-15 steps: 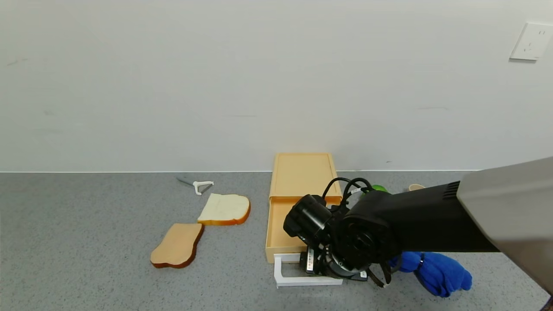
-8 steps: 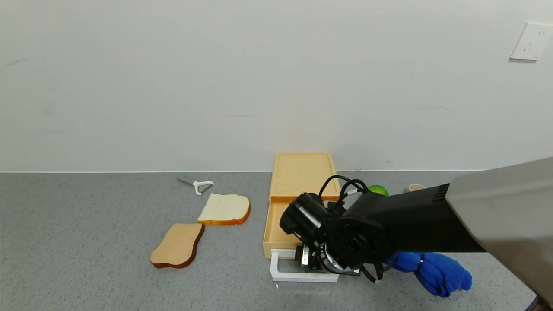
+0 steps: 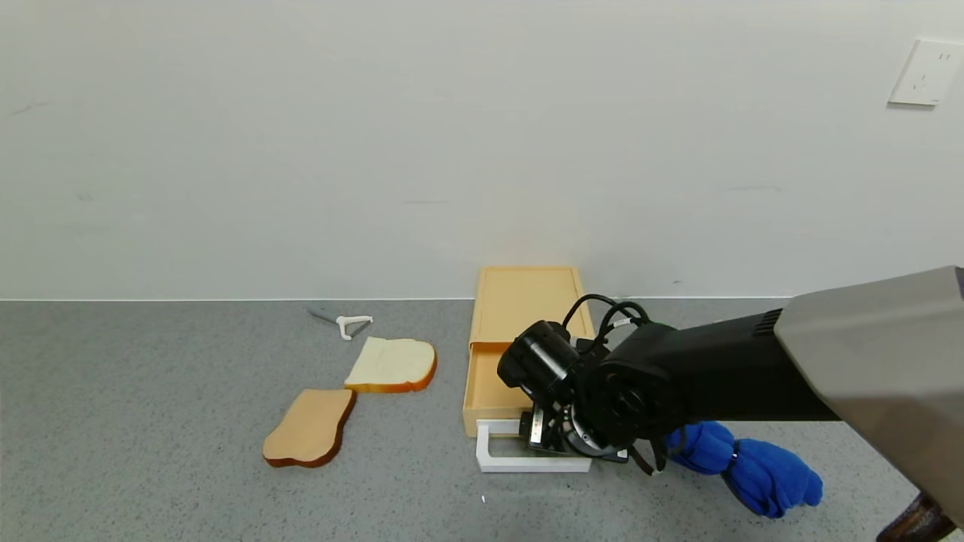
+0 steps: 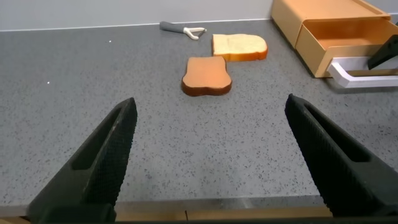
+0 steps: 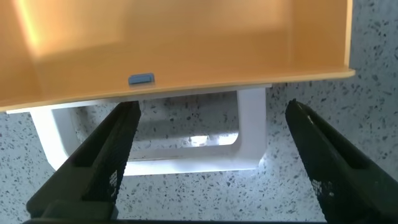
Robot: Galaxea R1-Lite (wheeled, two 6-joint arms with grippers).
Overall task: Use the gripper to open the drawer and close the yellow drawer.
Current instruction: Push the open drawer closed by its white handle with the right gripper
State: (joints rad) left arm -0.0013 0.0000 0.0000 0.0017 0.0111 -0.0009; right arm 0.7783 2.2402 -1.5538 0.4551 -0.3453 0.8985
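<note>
The pale yellow-tan drawer box [image 3: 526, 301] stands against the wall, and its drawer [image 3: 486, 388] is pulled partly out toward me. The white loop handle [image 3: 520, 461] lies in front of the drawer. My right gripper [image 3: 561, 446] hangs right over the handle's right part. In the right wrist view this gripper [image 5: 211, 111] is open, with its fingers [image 5: 106, 162] spread either side of the handle [image 5: 186, 155] below the drawer front [image 5: 186, 43]. My left gripper [image 4: 210, 102] is open and empty, well above the table's near edge, left of the drawer [image 4: 348, 37].
A tan bread slice [image 3: 310, 427] and a white-faced slice [image 3: 392, 364] lie left of the drawer. A white peeler [image 3: 348, 324] lies behind them. A blue cloth [image 3: 753, 467] lies right of the handle, under my right arm. The wall runs close behind the box.
The drawer and its handle have slid back toward the box. My right gripper moved with them toward the wall. The left arm has not moved.
</note>
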